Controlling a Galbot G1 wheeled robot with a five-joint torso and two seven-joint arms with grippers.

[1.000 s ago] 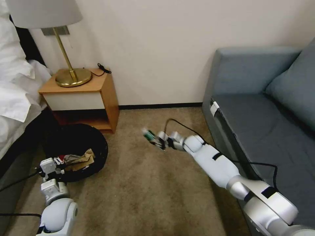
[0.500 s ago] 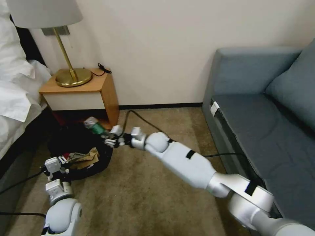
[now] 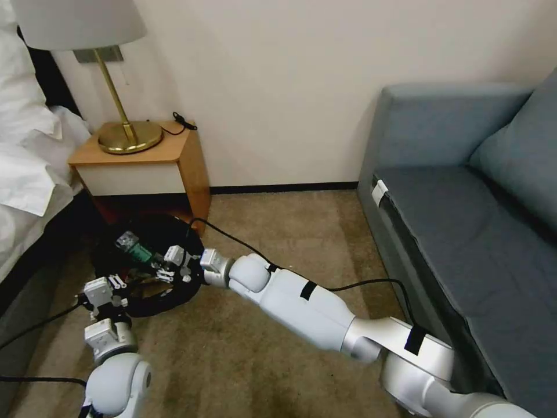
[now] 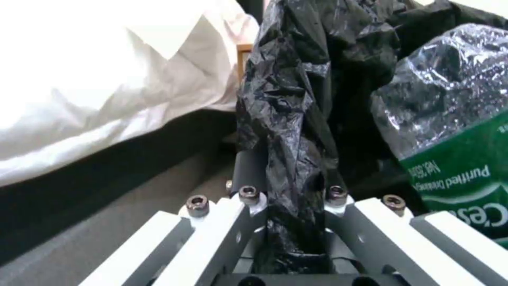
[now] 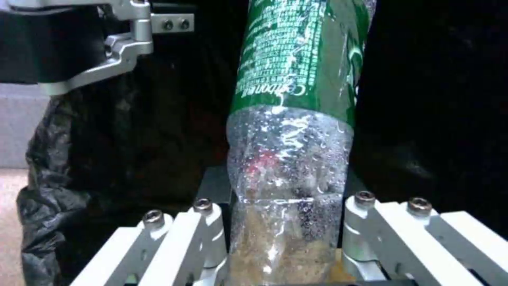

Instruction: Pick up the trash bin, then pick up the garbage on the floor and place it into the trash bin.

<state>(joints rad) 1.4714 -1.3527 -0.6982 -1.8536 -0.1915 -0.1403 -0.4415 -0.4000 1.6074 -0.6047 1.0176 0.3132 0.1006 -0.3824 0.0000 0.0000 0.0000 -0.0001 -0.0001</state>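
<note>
Bottle (image 3: 134,249) clamped in right gripper (image 3: 158,268) over trash bin (image 3: 174,227); left gripper (image 3: 110,288) pinching bin's black liner; nightstand (image 3: 148,168) just behind, sofa (image 3: 464,220) well apart

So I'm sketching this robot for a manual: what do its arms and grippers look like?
Both arms are glossy white rounded shells with silver joints. The right arm has black bands and a black cable along it. The left gripper and right gripper have pale grey slotted metal links with hex screws.
</note>
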